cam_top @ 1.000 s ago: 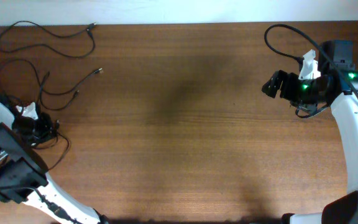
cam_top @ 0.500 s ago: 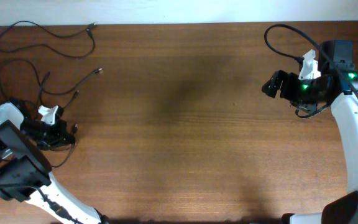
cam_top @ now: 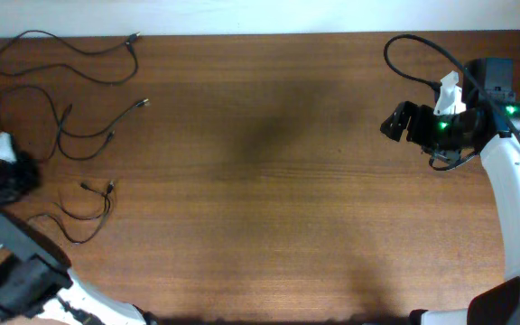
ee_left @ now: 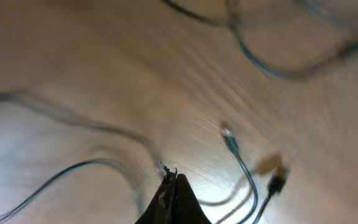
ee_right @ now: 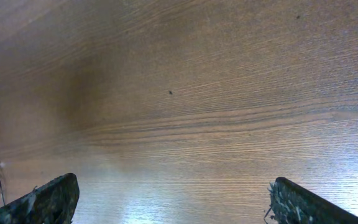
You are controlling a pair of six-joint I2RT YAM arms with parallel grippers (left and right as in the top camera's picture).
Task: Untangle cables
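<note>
- While my left gripper (ee_left: 170,182) hangs over the table (cam_top: 269,181), its jaws are pressed together; the blurred wrist view does not let me tell whether any cord is caught between them.
- Just ahead of those shut tips lies one of the cables (ee_left: 238,158), a thin black cord whose silvery connector (ee_left: 226,131) points away from the jaws, with a darker plug (ee_left: 277,183) beside it.
- Farther out beyond the left jaws lie two more cords: a loose loop (cam_top: 61,131) and, past it, a long strand (cam_top: 70,45) near the table's far edge.
- My right gripper (cam_top: 394,122) hovers well apart from every cord, jaws spread wide, wood grain showing between its fingers (ee_right: 48,198).
</note>
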